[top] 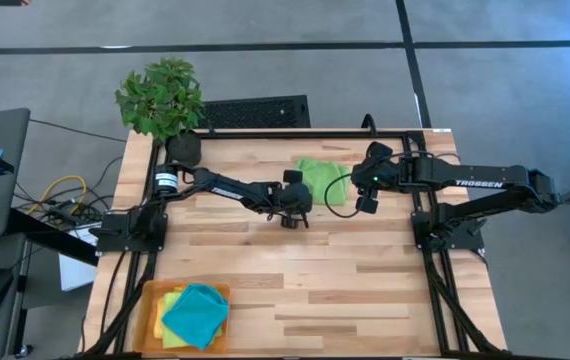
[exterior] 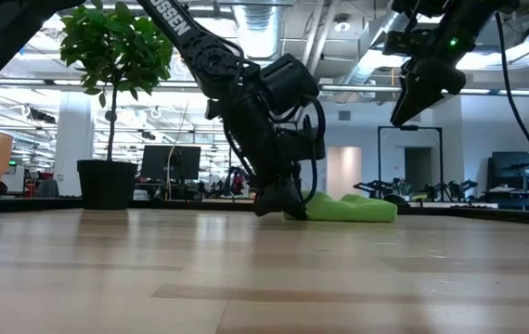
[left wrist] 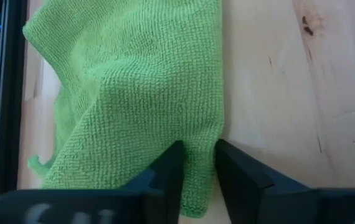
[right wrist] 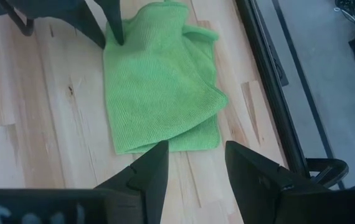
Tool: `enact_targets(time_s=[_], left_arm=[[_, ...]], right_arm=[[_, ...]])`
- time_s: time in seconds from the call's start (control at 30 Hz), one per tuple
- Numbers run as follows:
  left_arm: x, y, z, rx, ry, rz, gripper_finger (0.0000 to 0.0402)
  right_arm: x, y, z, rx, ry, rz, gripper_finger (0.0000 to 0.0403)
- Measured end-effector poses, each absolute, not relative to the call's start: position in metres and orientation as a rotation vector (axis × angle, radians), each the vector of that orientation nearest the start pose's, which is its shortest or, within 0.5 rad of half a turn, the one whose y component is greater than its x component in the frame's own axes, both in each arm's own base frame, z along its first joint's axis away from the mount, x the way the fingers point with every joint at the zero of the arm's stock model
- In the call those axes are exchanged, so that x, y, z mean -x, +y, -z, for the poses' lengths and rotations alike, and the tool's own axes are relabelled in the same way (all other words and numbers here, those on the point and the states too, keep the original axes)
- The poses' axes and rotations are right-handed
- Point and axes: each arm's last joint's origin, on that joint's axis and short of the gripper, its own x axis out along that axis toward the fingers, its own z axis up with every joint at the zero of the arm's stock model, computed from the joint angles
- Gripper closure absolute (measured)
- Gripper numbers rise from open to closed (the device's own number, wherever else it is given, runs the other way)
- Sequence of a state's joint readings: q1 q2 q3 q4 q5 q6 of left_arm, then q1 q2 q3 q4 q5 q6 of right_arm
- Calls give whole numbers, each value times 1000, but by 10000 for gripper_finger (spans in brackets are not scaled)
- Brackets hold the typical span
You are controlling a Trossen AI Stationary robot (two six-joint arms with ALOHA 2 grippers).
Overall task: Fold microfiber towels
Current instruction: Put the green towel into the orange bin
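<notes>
A lime green towel (top: 322,180) lies rumpled and partly folded on the wooden worktop (top: 365,290), near the far edge and roughly midway along it. The left gripper (left wrist: 196,171) is lowered to the worktop at the towel's near-left corner; its two fingers (left wrist: 168,171) stand narrow, one on each side of the cloth's edge, with a strip of green fabric between them. Whether they actually clamp the cloth cannot be told. The right gripper (right wrist: 193,165) hangs above the worktop at the towel's right side, clear of the fabric, with its fingers partly open and nothing between them. At the near-left corner of the worktop sits a deep orange bin (top: 151,300) that carries a stack of towels: a teal towel (top: 195,313) on top, with yellow and green cloth showing beneath it. A potted plant (top: 162,100) stands at the far-left corner of the worktop.
</notes>
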State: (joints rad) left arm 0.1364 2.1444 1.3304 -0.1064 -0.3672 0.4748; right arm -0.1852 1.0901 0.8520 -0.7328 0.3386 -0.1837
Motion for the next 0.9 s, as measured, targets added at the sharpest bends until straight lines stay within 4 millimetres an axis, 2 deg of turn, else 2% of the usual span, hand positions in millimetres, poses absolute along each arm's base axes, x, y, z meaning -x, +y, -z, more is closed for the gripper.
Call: enact_targets(time_s=[0.17,0.37,0.5,0.77,0.9], left_arm=[[-426,69,-111,-542,1040,-247,389],[-422,64,-110,-538,1089,-250,398],[-414,52,-118,-509,1143,-243,400],[-388,24,-150,-392,1261,-180,401],[-372,7,-161,-337,1358,-175,401]], right_arm=[[-199,-47,-260,240,1020,391,220],[-199,-47,-260,240,1021,391,220],[-199,-47,-260,240,1020,391,220],[-200,-46,-260,241,1008,386,220],[-203,-40,-261,212,971,307,220]])
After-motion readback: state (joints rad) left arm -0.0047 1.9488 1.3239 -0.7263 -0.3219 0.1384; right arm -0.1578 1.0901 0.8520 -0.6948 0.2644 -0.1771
